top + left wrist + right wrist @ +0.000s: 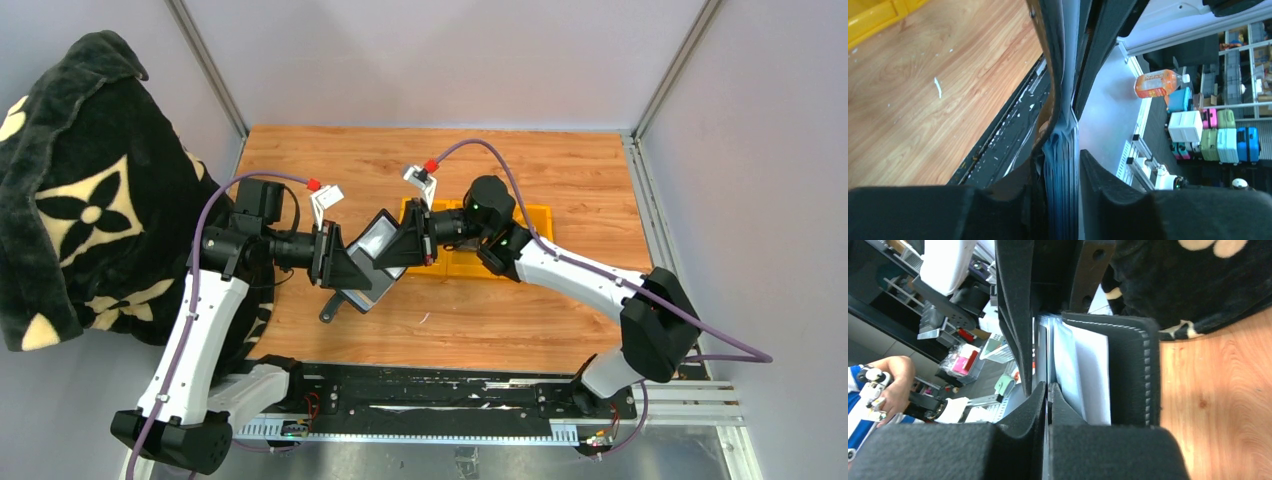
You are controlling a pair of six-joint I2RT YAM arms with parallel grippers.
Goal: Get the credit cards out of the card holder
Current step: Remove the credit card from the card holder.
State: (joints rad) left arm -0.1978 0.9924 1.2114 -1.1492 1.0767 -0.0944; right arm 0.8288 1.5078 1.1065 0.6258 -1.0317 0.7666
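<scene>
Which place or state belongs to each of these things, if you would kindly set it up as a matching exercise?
Things:
1 card holder
2 yellow tray
3 blanket
4 left gripper

Places or states:
a draped at the left side
b clamped on the card holder
c lifted off the table
d lying on the table by the right arm

Pairs: 1-c, 2-d, 3-a, 4-b

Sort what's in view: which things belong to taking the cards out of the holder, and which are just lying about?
Job in hand: card holder; credit cards; left end effector, clamping the holder; right end effector, pinching a card.
Lying about: yellow tray; patterned blanket; orange bottle.
</scene>
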